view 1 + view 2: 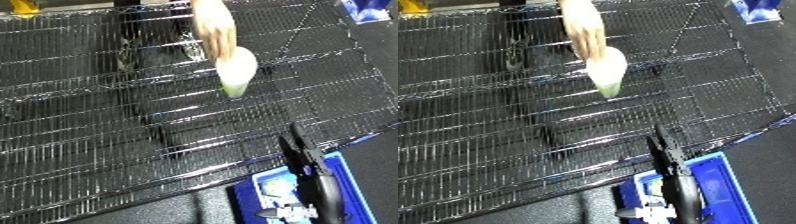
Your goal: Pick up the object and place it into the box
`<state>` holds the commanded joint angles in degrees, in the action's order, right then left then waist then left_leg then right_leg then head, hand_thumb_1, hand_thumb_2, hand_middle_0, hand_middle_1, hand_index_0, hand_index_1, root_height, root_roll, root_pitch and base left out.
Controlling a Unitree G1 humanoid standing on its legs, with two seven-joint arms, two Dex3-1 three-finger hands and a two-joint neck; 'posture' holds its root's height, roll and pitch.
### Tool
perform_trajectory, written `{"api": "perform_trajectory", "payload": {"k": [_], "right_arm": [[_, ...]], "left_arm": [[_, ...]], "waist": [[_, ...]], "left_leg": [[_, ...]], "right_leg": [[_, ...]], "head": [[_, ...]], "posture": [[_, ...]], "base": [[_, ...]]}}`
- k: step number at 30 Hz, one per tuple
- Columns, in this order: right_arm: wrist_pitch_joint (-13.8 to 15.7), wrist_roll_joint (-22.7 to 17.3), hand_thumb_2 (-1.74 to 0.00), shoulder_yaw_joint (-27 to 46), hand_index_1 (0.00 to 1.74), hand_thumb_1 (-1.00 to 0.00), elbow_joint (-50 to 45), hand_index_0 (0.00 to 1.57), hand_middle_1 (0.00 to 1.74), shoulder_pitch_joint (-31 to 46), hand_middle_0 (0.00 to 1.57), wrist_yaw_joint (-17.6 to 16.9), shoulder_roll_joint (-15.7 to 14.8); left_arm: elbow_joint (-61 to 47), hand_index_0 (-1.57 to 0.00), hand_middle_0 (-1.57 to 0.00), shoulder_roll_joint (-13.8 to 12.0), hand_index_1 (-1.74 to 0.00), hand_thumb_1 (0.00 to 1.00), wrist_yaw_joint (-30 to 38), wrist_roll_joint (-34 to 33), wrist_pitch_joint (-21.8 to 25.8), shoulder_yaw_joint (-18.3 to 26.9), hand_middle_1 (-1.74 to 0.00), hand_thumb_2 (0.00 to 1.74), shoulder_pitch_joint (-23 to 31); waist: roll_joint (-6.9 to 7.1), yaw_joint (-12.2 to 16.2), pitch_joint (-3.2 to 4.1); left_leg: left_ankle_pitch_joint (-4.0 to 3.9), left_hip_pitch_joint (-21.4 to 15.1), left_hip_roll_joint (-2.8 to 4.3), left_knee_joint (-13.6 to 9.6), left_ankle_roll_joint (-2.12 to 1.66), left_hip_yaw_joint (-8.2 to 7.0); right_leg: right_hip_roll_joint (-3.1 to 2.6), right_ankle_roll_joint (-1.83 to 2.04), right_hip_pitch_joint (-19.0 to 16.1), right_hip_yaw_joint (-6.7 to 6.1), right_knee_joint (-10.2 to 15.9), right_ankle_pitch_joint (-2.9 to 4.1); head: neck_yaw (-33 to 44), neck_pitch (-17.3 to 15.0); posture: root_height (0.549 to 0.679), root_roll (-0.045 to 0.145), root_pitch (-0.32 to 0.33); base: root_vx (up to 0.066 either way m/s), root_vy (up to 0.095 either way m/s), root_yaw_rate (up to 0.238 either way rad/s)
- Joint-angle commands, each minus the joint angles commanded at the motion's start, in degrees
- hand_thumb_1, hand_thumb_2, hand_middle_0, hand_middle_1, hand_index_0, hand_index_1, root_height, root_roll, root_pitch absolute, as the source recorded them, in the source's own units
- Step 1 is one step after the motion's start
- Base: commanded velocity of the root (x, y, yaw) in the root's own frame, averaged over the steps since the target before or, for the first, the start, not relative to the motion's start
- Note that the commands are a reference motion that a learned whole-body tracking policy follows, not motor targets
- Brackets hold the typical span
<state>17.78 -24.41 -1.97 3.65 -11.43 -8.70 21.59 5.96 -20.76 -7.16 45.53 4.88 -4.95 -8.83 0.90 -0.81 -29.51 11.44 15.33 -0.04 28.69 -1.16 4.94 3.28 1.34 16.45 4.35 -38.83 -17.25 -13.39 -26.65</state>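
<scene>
A person's hand reaches in from the top and holds a pale white and green object down onto the wire rack. The object's green end points toward me. My right hand rises from the lower right, black fingers straight and pointing up the rack, holding nothing. It is below and to the right of the object, well apart from it. The blue bin lies under my right hand, past the rack's near edge. My left hand is out of sight.
The rack's front edge runs diagonally just beside my right hand. Something pale lies inside the bin. A blue item sits at the top right corner and a yellow one at the top left.
</scene>
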Motion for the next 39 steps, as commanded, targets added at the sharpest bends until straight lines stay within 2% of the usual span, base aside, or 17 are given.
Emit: {"api": "perform_trajectory", "payload": {"k": [8, 14, 21, 31, 39], "right_arm": [[-1.01, 2.14, 0.00, -0.17, 0.00, 0.00, 2.20, 0.00, 0.00, -0.46, 0.00, -2.07, 0.90], [-0.69, 2.77, 0.00, 0.07, 0.00, 0.00, 4.44, 0.00, 0.00, -1.53, 0.00, -4.06, 1.70], [-0.84, 2.25, 0.00, 0.98, 0.00, 0.00, 6.60, 0.00, 0.00, -4.01, 0.00, -6.07, 3.03], [-3.16, 1.23, 0.00, 1.47, 0.00, 0.00, 10.44, 0.00, 0.00, -9.76, 0.00, -8.63, 5.14], [-3.85, -2.25, 0.00, 1.52, 0.00, 0.00, 13.78, 0.00, 0.00, -13.00, 0.00, -8.64, 6.23]], "left_arm": [[0.33, -1.57, -1.57, -0.09, -1.74, 1.00, -0.25, -0.28, -0.25, -0.49, -1.74, 1.74, -0.42], [0.60, -1.57, -1.57, -0.31, -1.74, 1.00, -0.17, -0.49, -0.38, -1.08, -1.74, 1.74, -0.87], [0.70, -1.57, -1.57, -1.09, -1.74, 1.00, 0.03, -1.09, -1.02, -1.22, -1.74, 1.74, -1.46], [1.39, -1.57, -1.57, -2.22, -1.74, 1.00, 0.23, -0.88, -1.62, -1.48, -1.74, 1.74, -2.16], [1.55, -1.57, -1.57, -2.87, -1.74, 1.00, 0.01, -0.52, -1.55, -2.20, -1.74, 1.74, -2.71]], "waist": [[-0.06, -0.13, -0.21], [-0.34, -0.20, -0.28], [-0.83, -0.60, -0.28], [-1.65, -1.33, -0.28], [-2.25, -1.72, -0.28]], "left_leg": [[0.01, 0.47, -0.16, 0.25, -0.03, 0.03], [0.05, 1.36, -0.33, 0.52, -0.03, 0.01], [0.39, 3.05, -0.79, 1.74, 0.17, 0.12], [0.97, 5.96, -1.41, 3.58, 0.34, 0.46], [1.41, 7.46, -1.77, 4.40, 0.57, 0.62]], "right_leg": [[0.18, 0.09, 0.44, 0.06, -0.05, 0.22], [0.35, 0.26, 1.40, 0.03, -0.24, 0.47], [0.81, 0.42, 3.18, 0.12, -1.37, 0.62], [1.19, 0.28, 5.99, 0.06, -3.10, 0.47], [1.48, 0.10, 7.69, 0.07, -3.91, 0.51]], "head": [[-0.61, -0.41], [-1.37, 0.18], [-4.89, 1.49], [-9.58, 0.47], [-12.00, 1.87]], "posture": [[0.652, 0.038, -0.013], [0.652, 0.037, -0.004], [0.650, 0.038, 0.007], [0.647, 0.040, 0.031], [0.646, 0.041, 0.045]], "base": [[0.011, -0.005, 0.004], [0.009, -0.009, 0.005], [0.025, -0.027, 0.012], [0.016, -0.012, 0.009], [0.024, -0.006, 0.029]]}}
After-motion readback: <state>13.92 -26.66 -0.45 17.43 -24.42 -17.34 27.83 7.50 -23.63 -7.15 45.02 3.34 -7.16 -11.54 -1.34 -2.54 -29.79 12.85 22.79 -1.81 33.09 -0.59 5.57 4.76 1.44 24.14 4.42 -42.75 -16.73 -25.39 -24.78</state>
